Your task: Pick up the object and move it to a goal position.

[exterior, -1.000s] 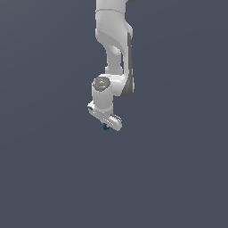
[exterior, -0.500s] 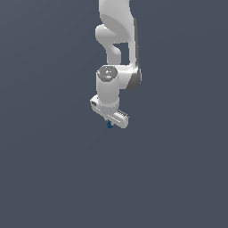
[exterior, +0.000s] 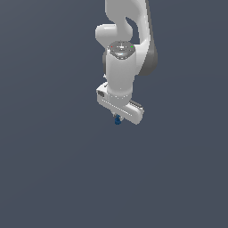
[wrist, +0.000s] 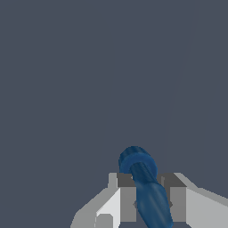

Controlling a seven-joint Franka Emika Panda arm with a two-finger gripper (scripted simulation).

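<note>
Since a second ago, when our arm sat smaller in the exterior view, it has grown larger there with the load in the same place under it, so we judge the lift done and the carry under way. Our tool point(exterior: 117, 117) is pinching the object point(exterior: 117, 120), a small dark-blue piece that pokes out just below the fingers point(wrist: 127, 196). From the wrist view it reads as a ribbed cap on a longer shaft, held between both pads. No goal marker shows in either view, so we cannot say how far remains.
</note>
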